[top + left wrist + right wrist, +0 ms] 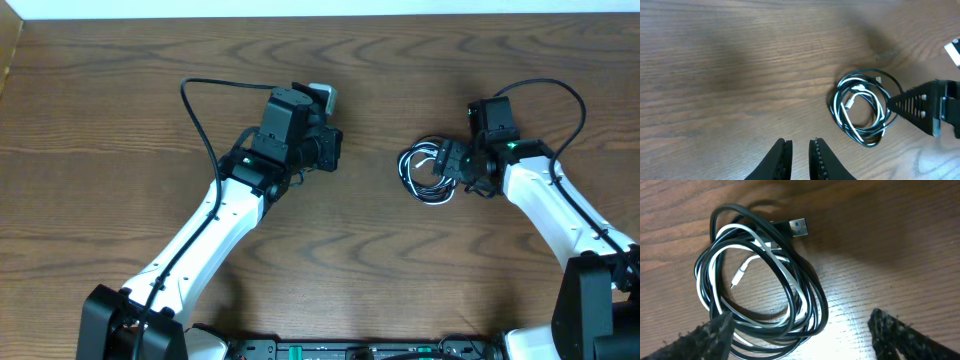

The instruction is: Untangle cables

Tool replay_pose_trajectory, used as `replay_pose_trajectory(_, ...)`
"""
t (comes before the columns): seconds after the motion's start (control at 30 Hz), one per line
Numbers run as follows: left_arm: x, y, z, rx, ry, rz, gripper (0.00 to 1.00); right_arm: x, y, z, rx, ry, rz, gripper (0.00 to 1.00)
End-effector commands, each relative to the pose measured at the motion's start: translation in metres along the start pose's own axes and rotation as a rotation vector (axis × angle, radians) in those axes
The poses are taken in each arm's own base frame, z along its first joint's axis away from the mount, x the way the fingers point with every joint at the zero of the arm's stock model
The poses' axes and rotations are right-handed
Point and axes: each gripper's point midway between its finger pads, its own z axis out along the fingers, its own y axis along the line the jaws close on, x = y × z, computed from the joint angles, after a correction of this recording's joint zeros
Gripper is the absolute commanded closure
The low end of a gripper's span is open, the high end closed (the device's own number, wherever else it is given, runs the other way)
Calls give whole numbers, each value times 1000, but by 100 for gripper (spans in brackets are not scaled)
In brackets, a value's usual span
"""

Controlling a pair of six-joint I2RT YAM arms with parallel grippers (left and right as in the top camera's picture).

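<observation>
The cables (428, 172) lie on the wooden table as one tangled coil of a white and a black cord. In the right wrist view the cables (760, 275) show a black USB plug (797, 227) at the top and a small white plug (738, 277) inside the loop. My right gripper (801, 317) is open wide, its left finger (710, 335) over the coil's near edge and its right finger on bare wood. From above, the right gripper (462, 165) sits at the coil's right side. My left gripper (800, 145) stands left of the cables (862, 107), jaws slightly apart and empty.
A small white part of the right gripper shows at the right edge of the left wrist view (954, 50). The table's far edge (320, 17) runs along the top. Thick black arm wires arc above both wrists.
</observation>
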Motion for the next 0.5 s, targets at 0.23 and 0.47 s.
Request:
replay_pose_trajectory(0.23,0,-8,-1,37,10,14,83,12,3,29,35,48,-38,35)
replay_pose_trajectory(0.47,1,-8,-1,36,14,13,83,21,12,42,35,71,-65,99)
